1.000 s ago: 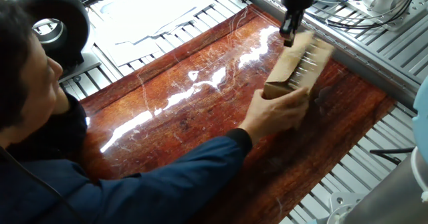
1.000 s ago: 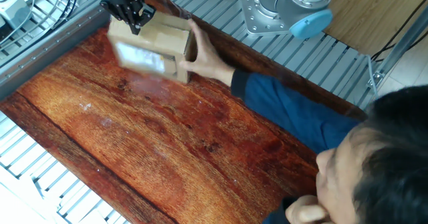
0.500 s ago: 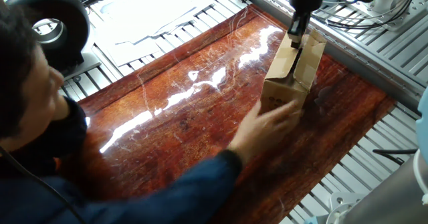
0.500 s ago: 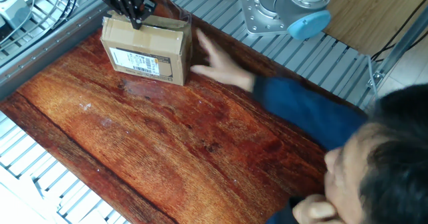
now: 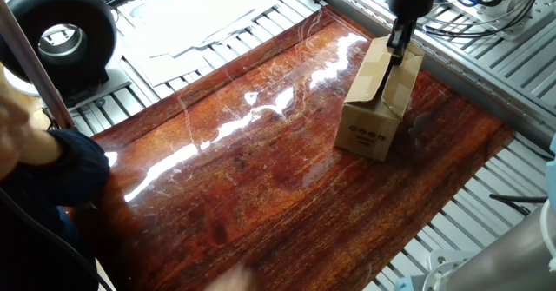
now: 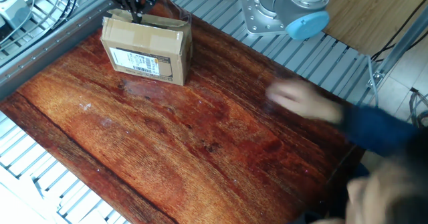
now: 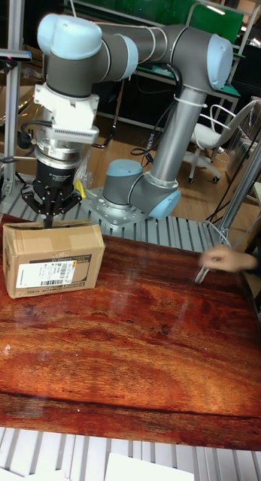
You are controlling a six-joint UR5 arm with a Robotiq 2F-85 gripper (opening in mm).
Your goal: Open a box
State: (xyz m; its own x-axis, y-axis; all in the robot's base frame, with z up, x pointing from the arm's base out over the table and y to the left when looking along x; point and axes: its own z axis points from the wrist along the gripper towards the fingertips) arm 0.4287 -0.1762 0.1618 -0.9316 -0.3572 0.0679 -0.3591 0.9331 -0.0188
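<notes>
The box (image 5: 379,95) is a brown cardboard carton standing on the red-brown wooden table (image 5: 243,169), with dark round marks on the end face turned to the camera. The other fixed view shows the box (image 6: 147,47) with a white barcode label on its long side; its top flaps stand partly open. My gripper (image 5: 398,53) points straight down at the box's top near its far edge. In the tall fixed view the gripper (image 7: 49,220) has its fingertips drawn together, touching the top of the box (image 7: 52,259). Whether a flap is pinched I cannot tell.
A person's sleeve (image 5: 43,165) is at the left, and their blurred hand (image 6: 301,103) hovers over the table's near side, hand (image 7: 226,259). A black round device (image 5: 61,30) and papers (image 5: 200,17) lie beyond the table. The arm's base (image 6: 287,10) stands behind.
The person's hand has let go of the box and pulled back but is still over the table. The box, tilted a second ago, now stands still. My gripper stays at its top.
</notes>
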